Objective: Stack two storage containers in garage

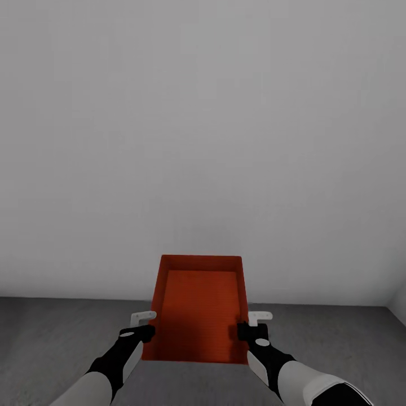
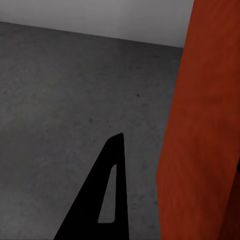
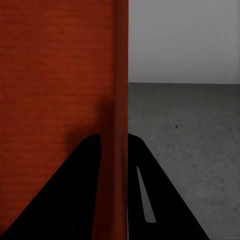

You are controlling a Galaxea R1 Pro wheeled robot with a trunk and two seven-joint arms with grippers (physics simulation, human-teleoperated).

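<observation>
One orange-red open-top storage container (image 1: 197, 310) hangs level above the dark grey floor (image 1: 56, 338), carried between both arms. My left gripper (image 1: 148, 332) is shut on its left wall near the near corner. My right gripper (image 1: 243, 330) is shut on its right wall. In the right wrist view the gripper (image 3: 115, 136) has one black finger on each side of the thin wall of the container (image 3: 55, 65). The left wrist view has one black finger (image 2: 112, 190) outside the container wall (image 2: 205, 100); the inner finger is mostly hidden behind it.
A plain white wall (image 1: 203, 113) stands straight ahead, meeting the floor just beyond the container. A second white wall (image 1: 399, 301) starts at the far right corner. Bare grey floor (image 2: 60, 100) spreads to both sides of the arms (image 3: 190, 125).
</observation>
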